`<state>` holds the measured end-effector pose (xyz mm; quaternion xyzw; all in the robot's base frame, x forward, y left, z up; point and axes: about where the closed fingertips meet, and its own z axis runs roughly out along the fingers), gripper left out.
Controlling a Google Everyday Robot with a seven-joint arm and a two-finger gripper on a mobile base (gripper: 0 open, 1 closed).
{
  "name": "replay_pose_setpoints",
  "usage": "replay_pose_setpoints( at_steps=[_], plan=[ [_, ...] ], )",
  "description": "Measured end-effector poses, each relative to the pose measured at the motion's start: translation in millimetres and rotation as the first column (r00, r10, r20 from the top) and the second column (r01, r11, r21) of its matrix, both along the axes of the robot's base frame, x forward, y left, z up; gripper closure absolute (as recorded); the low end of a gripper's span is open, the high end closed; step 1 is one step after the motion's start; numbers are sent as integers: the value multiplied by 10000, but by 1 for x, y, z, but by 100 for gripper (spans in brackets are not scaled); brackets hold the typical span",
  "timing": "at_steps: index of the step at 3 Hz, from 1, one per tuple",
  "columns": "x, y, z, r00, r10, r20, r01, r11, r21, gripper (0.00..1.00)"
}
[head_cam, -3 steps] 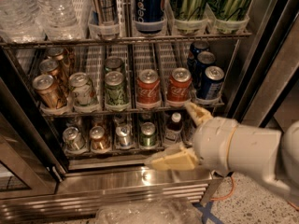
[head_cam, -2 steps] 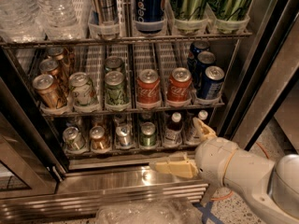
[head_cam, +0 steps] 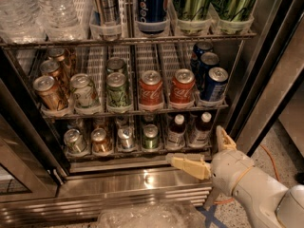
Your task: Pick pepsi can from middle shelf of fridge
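Observation:
The fridge (head_cam: 266, 75) stands open with wire racks. On the middle shelf (head_cam: 128, 112) short cans stand in rows: gold, green, red, then the dark blue pepsi can (head_cam: 213, 84) at the front of the right-most row, with two more blue cans behind it. My gripper (head_cam: 204, 151) is low at the right, in front of the bottom rack's right end and below the pepsi can. Its two cream fingers (head_cam: 190, 166) are spread apart and hold nothing.
Two red Coca-Cola cans (head_cam: 151, 90) stand left of the pepsi can. The top rack holds water bottles (head_cam: 57, 8) and a tall blue pepsi can (head_cam: 152, 6). The bottom rack holds small cans and brown bottles (head_cam: 176, 131). A steel base panel (head_cam: 133, 184) lies below.
My gripper and arm have dropped down and to the right, from in front of the middle shelf's right end to the level of the bottom rack. The cans have not moved.

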<state>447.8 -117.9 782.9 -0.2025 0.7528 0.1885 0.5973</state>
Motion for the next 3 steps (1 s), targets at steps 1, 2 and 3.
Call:
replay_pose_setpoints(
  at_steps=[1,2,3],
  plan=[
    [0,0,0,10000,0,1,0,10000,1,0],
    [1,1,7,9989,46,475,-72,9985,535,0],
    [3,-3,26,9937,-340,1067,244,9956,903,0]
  ],
)
